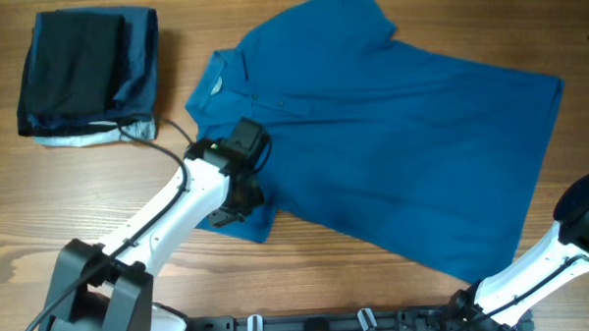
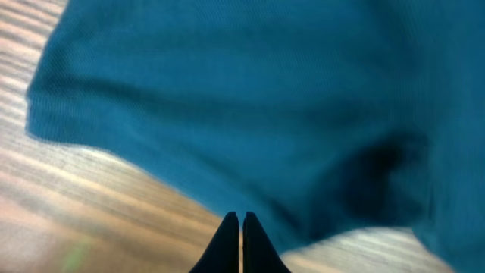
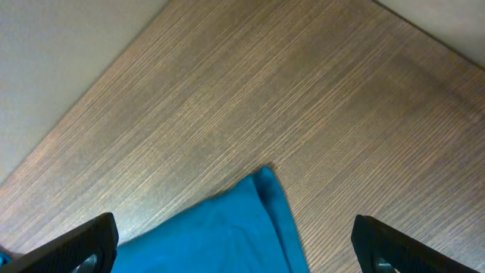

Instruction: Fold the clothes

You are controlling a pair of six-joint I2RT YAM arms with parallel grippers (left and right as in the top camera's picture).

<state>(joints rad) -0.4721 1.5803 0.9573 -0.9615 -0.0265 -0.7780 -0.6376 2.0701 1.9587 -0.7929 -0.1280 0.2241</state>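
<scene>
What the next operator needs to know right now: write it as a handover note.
Left gripper: shut at the near sleeve edge of the blue polo shirt; whether it pinches fabric is unclear.
Right gripper: open, above a corner of the shirt, holding nothing.
Shirt: spread flat on the table, collar to the left.
Done: no fold yet.
Left: every fold.

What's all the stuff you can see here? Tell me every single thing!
polo shirt: one, blue, spread flat across the table's middle
folded clothes: one pile, dark navy, top left of the overhead view
table: one, light brown wood, under everything
left arm: one, white, reaching to the shirt's sleeve
right arm: one, white, lower right
left gripper: one, black, shut, at the sleeve's edge
right gripper: one, black, open, over a shirt corner
</scene>
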